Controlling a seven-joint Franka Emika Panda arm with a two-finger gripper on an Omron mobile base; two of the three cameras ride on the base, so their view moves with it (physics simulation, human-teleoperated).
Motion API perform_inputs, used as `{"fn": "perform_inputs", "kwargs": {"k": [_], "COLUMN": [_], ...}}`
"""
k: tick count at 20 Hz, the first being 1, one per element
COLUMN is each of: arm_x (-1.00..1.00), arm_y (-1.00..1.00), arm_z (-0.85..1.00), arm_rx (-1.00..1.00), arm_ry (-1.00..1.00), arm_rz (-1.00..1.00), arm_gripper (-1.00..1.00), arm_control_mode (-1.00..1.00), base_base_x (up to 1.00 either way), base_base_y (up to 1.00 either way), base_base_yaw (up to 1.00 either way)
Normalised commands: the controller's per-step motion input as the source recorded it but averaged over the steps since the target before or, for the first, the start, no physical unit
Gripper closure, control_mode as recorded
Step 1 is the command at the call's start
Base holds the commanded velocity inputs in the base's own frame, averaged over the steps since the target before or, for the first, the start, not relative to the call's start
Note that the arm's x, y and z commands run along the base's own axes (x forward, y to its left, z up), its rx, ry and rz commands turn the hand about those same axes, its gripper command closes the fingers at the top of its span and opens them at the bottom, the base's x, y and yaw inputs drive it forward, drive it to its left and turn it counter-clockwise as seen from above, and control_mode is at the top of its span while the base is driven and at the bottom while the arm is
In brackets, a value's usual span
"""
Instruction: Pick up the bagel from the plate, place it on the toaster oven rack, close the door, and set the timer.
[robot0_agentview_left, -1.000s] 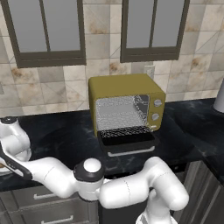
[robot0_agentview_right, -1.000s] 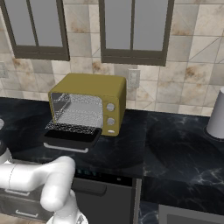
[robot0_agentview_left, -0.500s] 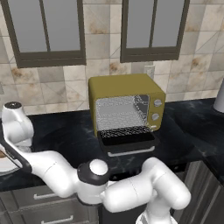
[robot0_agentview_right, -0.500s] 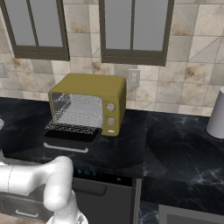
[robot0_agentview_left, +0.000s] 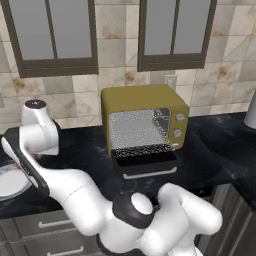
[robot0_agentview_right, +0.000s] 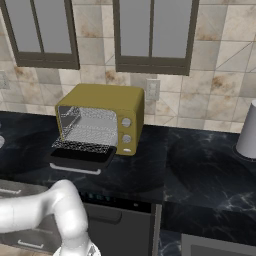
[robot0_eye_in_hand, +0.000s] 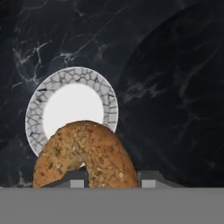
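In the hand view my gripper (robot0_eye_in_hand: 111, 177) is shut on the bagel (robot0_eye_in_hand: 85, 155), a golden-brown seeded ring held between the two dark fingertips (robot0_eye_in_hand: 151, 177). The bagel hangs above the plate (robot0_eye_in_hand: 37, 111), white with a grey crackle rim, which lies bare on the black marble counter. In the left base view the plate (robot0_agentview_left: 9, 184) sits at the far left edge beneath my raised arm. The olive-yellow toaster oven (robot0_agentview_left: 145, 107) stands mid-counter to the right. Its dark door (robot0_agentview_left: 147, 161) is folded down and the wire rack (robot0_agentview_left: 142, 150) shows inside the shiny cavity. The right base view also shows the toaster oven (robot0_agentview_right: 102, 100) with its door (robot0_agentview_right: 80, 159) down.
Pale knobs (robot0_agentview_left: 179, 125) run down the oven's right side. A pale grey canister (robot0_agentview_right: 247, 132) stands on the counter at the far right. Grey-paned wall cabinets (robot0_agentview_left: 55, 35) hang above the tiled backsplash. A dark appliance front (robot0_agentview_right: 120, 220) sits below the counter edge.
My arm has risen and swung a little to the right over the counter's left end. The oven, its door and the plate have not moved.
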Motion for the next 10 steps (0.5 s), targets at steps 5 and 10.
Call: {"fn": "perform_inputs", "kwargs": {"k": [5, 10], "arm_x": [-0.49, -0.31], "arm_y": [-1.0, -1.0], "arm_z": [0.55, 0.35], "arm_rx": [0.0, 0.02], "arm_ry": [-0.12, -0.08], "arm_rz": [-0.05, -0.02], "arm_gripper": [1.0, 1.0], "arm_control_mode": [-1.0, -1.0], "base_base_x": [0.0, 0.0], "base_base_y": [0.0, 0.0], "base_base_yaw": [0.0, 0.0]}}
